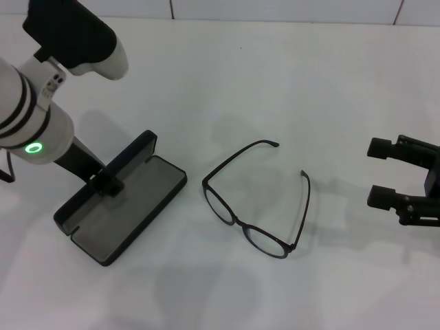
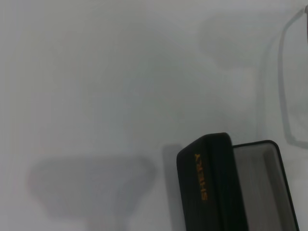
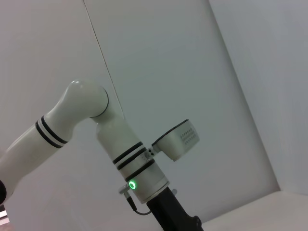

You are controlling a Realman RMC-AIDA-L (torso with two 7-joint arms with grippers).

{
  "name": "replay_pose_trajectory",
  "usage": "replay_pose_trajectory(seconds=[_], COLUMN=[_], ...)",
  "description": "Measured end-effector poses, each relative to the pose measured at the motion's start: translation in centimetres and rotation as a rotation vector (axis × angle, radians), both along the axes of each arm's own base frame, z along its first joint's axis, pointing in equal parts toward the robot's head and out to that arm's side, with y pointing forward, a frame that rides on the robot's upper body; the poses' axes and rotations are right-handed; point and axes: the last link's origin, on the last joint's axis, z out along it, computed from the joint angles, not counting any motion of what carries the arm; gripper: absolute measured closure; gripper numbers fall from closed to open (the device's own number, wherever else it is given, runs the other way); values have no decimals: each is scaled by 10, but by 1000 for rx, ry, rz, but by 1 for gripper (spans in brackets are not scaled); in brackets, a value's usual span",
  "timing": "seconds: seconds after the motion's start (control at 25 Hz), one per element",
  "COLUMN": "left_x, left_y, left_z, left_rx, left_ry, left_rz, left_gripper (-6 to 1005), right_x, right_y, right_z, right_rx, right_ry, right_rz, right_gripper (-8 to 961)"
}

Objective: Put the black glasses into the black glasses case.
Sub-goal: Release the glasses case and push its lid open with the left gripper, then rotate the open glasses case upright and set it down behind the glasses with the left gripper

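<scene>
On table, left hand [image 1: 108,181] closing on case [image 1: 124,206]; right hand [image 1: 386,172] apart nr glasses [image 1: 258,206].

The white matte tabletop [image 1: 289,82] is seen from above by the head camera. The black hard-shell oblong case [image 2: 211,183] is viewed from close above by the left wrist camera (shared with the head view). The white-and-black left arm [image 3: 120,154] is viewed from afar, looking upward, by the right wrist camera.
</scene>
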Motion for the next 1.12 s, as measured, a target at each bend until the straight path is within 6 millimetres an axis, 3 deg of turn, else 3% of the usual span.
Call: replay_pose_trajectory(seconds=[0.4, 0.72, 0.84, 1.12], left_x=[3, 31, 45, 70], left_y=[-3, 2, 11, 37], left_z=[-4, 8, 9, -20], left_rx=[-23, 15, 29, 25], left_ry=[15, 8, 19, 50], left_rz=[-17, -146, -261, -641], left_gripper=[747, 783, 796, 793], right_x=[2, 2, -1, -4], right_y=[0, 0, -9, -30], right_z=[0, 0, 0, 1], right_rx=[7, 14, -3, -87], right_ry=[-2, -4, 3, 43], right_rz=[-11, -11, 62, 161], right_gripper=[69, 69, 70, 70])
